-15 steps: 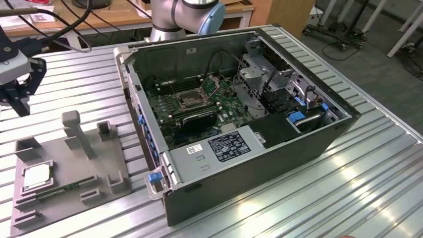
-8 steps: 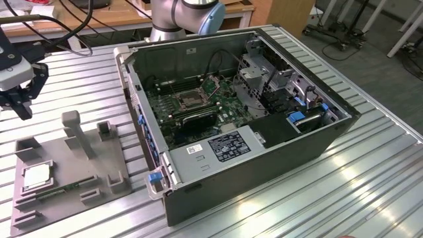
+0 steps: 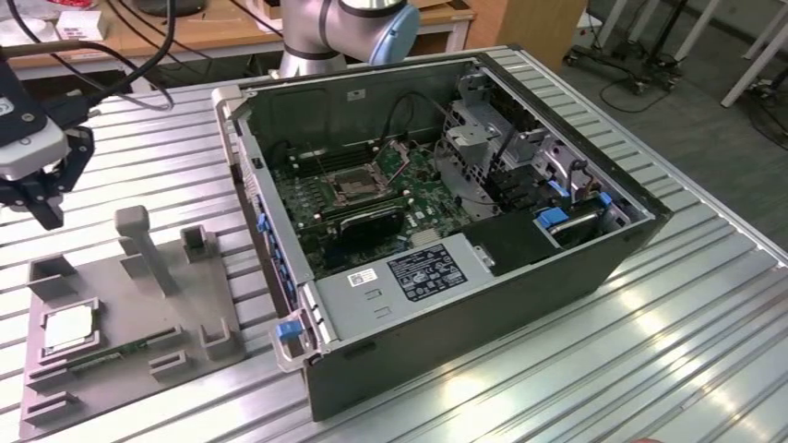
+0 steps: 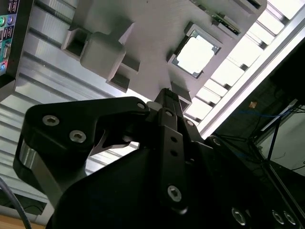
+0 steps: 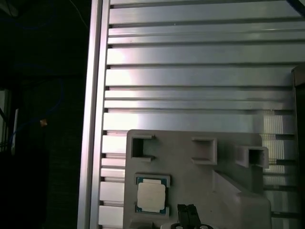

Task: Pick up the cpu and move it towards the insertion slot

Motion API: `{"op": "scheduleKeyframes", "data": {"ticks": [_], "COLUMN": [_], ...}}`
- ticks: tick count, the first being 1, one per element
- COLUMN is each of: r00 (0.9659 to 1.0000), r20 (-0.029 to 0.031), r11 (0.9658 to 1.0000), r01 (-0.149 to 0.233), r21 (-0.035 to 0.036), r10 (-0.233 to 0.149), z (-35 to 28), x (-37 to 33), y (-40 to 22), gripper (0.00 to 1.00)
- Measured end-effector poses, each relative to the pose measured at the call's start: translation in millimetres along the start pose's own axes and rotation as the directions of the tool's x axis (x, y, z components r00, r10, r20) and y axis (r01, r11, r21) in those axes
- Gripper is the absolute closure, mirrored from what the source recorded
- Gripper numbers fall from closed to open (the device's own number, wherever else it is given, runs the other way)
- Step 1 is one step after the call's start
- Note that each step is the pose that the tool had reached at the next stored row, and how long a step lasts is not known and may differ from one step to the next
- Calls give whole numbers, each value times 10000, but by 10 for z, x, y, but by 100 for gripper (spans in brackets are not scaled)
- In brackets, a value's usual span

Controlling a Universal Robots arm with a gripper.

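Your hand (image 3: 50,214) hangs fingers-down above the ribbed metal surface (image 3: 148,148). Its dark fingertips (image 5: 183,210) are pressed together with nothing between them, so it is closed and empty. It sits off the far end of the grey holder plate (image 3: 185,300), clear of the plate's upright posts and touching nothing. From the hand, the cpu (image 3: 68,328) lies lower in the exterior view and nearer that camera. It rests flat in its square pocket on the plate, silvery top up, well apart from the fingers. It is square, so there is no long axis to favour, and its edges run in line with the plate's edges. In the second wrist view the cpu (image 4: 195,55) shows just past the fingertips, untouched. The green memory stick (image 3: 117,353) lies just beside it on the plate. The insertion slot (image 3: 357,185) is well off to the exterior view's right, on the motherboard (image 3: 308,217) inside the open computer case (image 3: 493,295), with the case wall between it and the plate. The arm (image 3: 327,28) rises behind the case.
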State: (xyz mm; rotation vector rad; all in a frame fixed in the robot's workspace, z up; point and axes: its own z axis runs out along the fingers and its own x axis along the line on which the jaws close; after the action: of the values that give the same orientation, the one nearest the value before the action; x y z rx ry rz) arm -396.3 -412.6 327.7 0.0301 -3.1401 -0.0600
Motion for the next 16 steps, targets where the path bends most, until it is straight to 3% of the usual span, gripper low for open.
{"op": "scheduleKeyframes", "data": {"ticks": [7, 11, 16], "r00": [10000, 10000, 10000], "r20": [-2, -2, -1], "r11": [10000, 10000, 10000], "r01": [-1, -1, -1], "r21": [1, 2, 1], "r10": [1, 1, 1], "z": [125, 180, 264], "x": [35, 129, 205], "y": [-5, -23, -99], "gripper": [89, 89, 89]}}
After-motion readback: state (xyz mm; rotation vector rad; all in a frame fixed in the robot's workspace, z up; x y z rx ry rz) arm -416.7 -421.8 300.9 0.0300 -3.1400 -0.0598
